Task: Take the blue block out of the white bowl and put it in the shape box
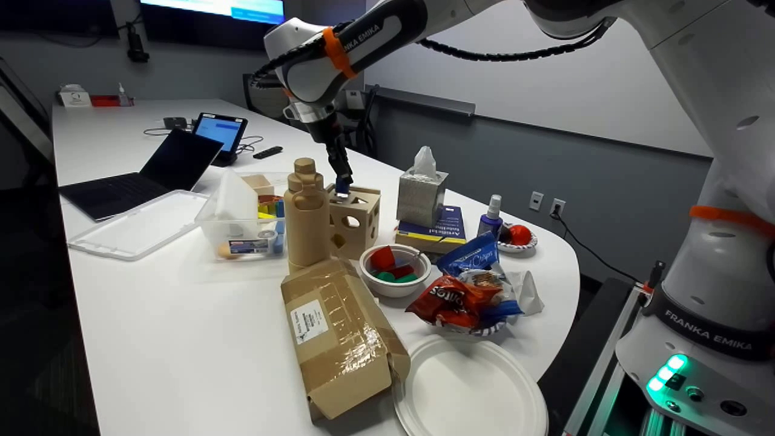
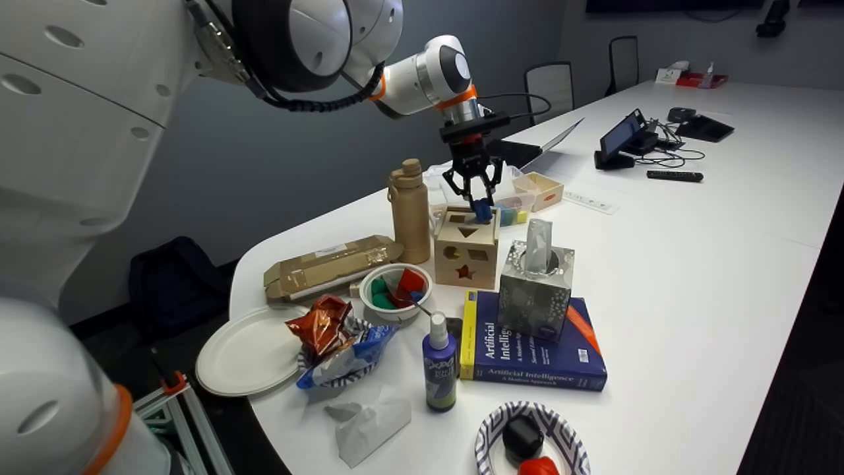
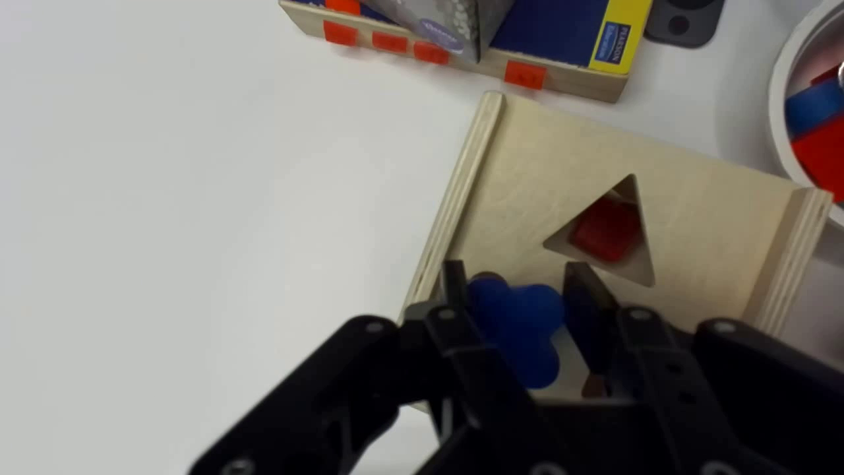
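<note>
At the top of the pale wooden cubic shape box (image 2: 465,247), black fingers (image 3: 590,313) pinch the lobed blue block (image 3: 521,323); insertion seems in hand, next calling for alignment, then release.

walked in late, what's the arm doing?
The robot arm has a blue block gripped between its fingers, right at the top of the wooden box. The block isn't released yet, and I can't tell whether its lower end has dipped inside. A red piece is visible in the box. Other coloured pieces sit in the white bowl nearby.
</note>
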Controlling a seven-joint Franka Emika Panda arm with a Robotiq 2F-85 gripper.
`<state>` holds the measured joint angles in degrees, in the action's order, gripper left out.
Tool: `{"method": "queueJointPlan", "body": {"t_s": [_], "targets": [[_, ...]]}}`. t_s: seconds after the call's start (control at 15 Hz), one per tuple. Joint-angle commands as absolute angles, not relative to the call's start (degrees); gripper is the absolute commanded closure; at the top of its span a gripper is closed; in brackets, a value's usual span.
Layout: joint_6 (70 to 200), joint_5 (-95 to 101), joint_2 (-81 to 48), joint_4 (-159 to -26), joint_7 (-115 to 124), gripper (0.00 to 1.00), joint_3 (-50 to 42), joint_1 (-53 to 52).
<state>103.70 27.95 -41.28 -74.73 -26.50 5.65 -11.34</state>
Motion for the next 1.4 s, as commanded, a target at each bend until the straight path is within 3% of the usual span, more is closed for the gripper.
{"method": "queueJointPlan", "body": {"t_s": [0.0,1.33], "targets": [[100.4,27.0,-43.7,-70.3,-27.2,0.84,5.1,-12.0],[94.5,23.9,-47.9,-63.3,-20.7,0.84,4.5,-12.6]]}}
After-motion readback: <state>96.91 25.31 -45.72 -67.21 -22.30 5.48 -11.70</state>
